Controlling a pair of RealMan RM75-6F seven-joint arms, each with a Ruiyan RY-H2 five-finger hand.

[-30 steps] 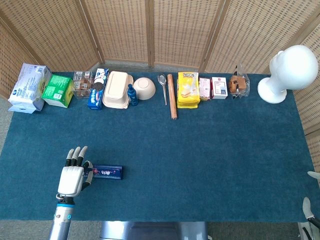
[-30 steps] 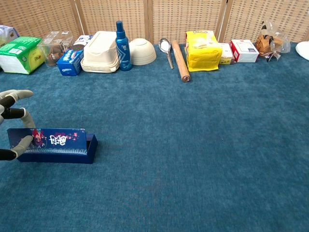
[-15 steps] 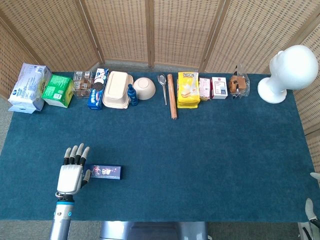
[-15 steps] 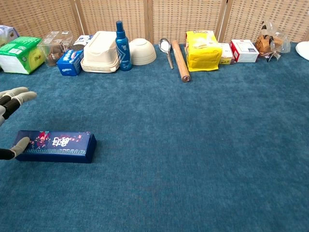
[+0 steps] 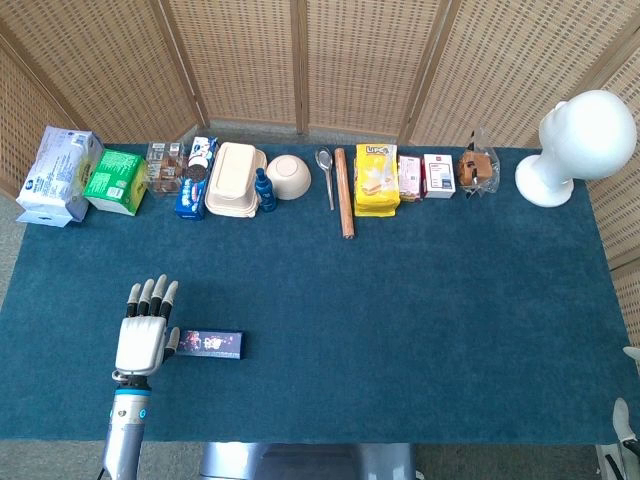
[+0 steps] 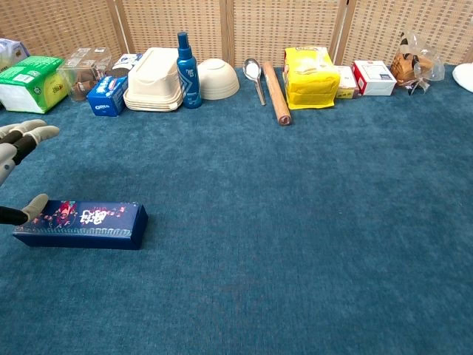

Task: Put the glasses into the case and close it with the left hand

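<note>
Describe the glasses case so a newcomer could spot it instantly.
On the blue table, ignore the row of groceries along the far edge and look to the near-left area, right beside the left hand. The glasses case is a long, closed dark-blue box with a red and white pattern on its lid, lying alone.

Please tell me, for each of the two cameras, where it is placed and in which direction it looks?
Head view: high above the near edge, looking steeply down on the table; shows the left hand and forearm.
Chest view: low at the near edge, looking across toward the screen; shows only left fingertips.
Shared: the closed case, back-row items.
</note>
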